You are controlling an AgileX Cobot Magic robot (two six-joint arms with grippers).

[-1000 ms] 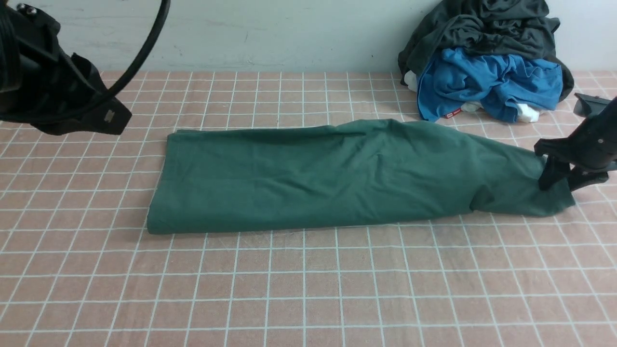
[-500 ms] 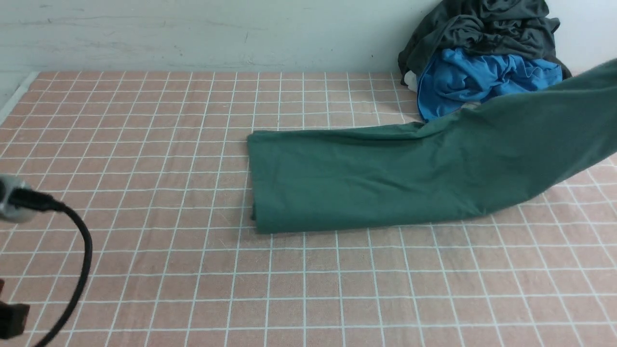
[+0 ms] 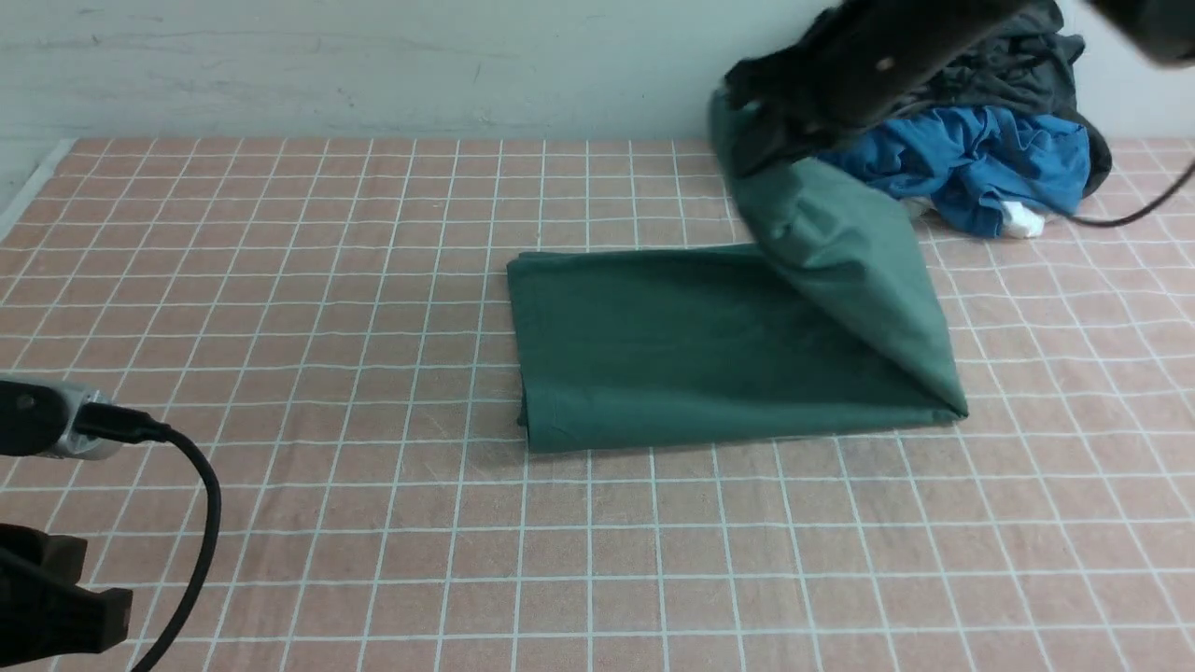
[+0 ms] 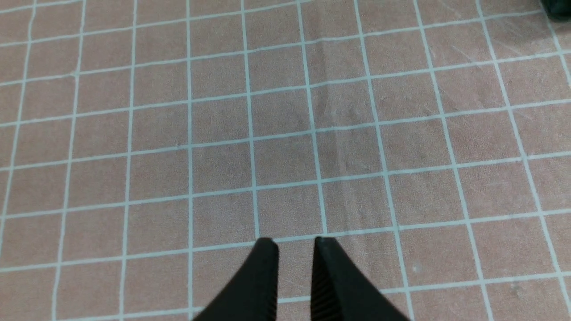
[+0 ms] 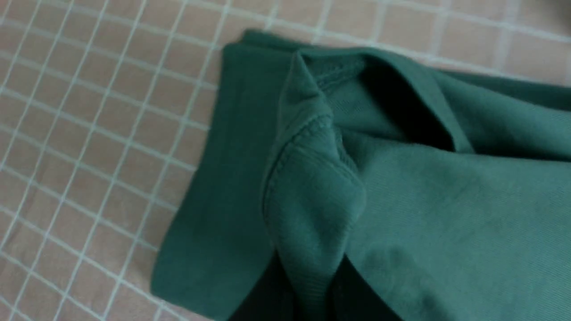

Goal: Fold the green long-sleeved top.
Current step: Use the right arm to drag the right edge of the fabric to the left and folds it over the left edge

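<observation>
A large dull dark-green cotton green long-sleeved top (image 3: pixel 672 345) lies near the middle of the table, a little toward 3 o'clock, on a pink tablecloth (image 3: pixel 280 280) with a white grid. Most of it rests flat as a neat rectangle, with its straight short edge facing 9 o'clock. The 3 o'clock end is lifted off the cloth. It rises as a broad slanted flap toward 1 o'clock and doubles back over the flat part, with the fold line running down to a corner at about 4 o'clock of the garment.

The right gripper (image 3: pixel 747 140), black and blurred in the front view, holds the top of that flap. In the right wrist view the right gripper (image 5: pixel 308 290) has its jaws pressed together, pinching a bunched ribbed band of the green fabric, and the flat layers spread below it.

The left gripper (image 4: pixel 294 245) hangs over bare tablecloth at about 8 o'clock, well apart from the top. Its jaws are parted by a narrow gap, with nothing between them. A black cable (image 3: pixel 201 523) curves down beside the left arm.

At the 1 to 2 o'clock corner, against the pale wall (image 3: pixel 373 65), a crumpled bright blue garment (image 3: pixel 971 159) lies under a dark grey-black garment (image 3: pixel 1036 56).
</observation>
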